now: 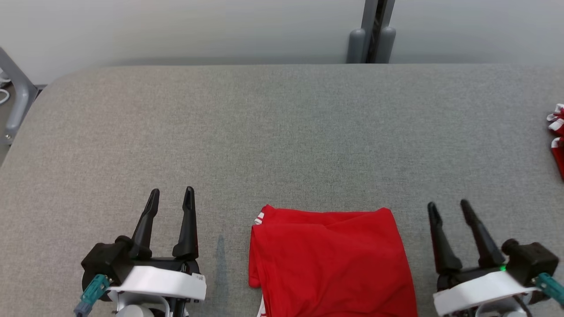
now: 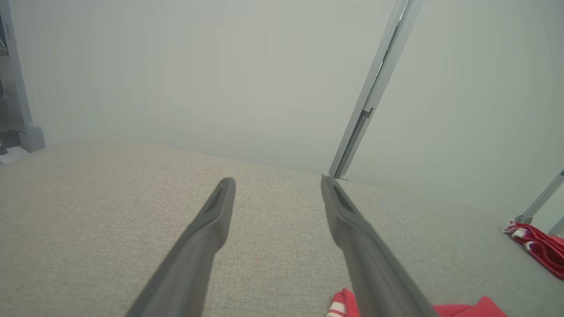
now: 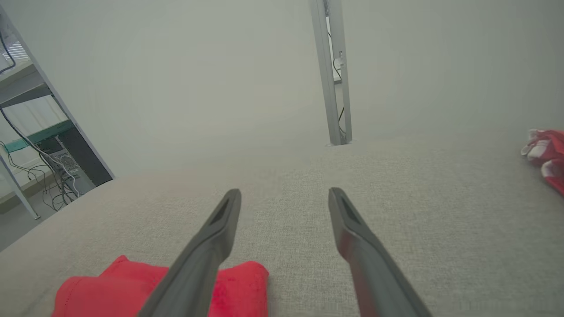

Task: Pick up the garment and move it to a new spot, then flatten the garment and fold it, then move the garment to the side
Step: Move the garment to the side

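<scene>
Nearest the robot, at 6 o'clock in the head view, the red garment (image 1: 330, 259) lies on the grey fabric-covered surface (image 1: 282, 132). It is doubled into a compact rectangle, and a sliver of white-striped trim shows at its far-left corner. Its layers look squared and mostly smooth, with one shallow crease near the far edge, so the folding seems done and the move to the side is probably what remains.

The left end effector (image 1: 172, 190) sits at about 8 o'clock and the right end effector (image 1: 448, 204) at about 4 o'clock. Each is beside the garment but apart from it, fingers pointing away from the robot. Both stand spread wide with nothing between the fingers. The wrist views show bare surface in each gap and red cloth only at the lower edge. Flanking the bundle this way likely leaves either arm free to reach inward and take an edge, while keeping the fingers from dragging the fold open.

Further out the surface is bare grey fabric, which gives room to slide or carry the bundle. At 3 o'clock, well apart from the folded piece, a second red-and-white cloth (image 1: 557, 132) lies bunched at the edge of the view. That suggests the right side is where finished or waiting items go. Beyond the far edge, near 1 o'clock, a grey post (image 1: 374, 35) rises against the pale wall.
</scene>
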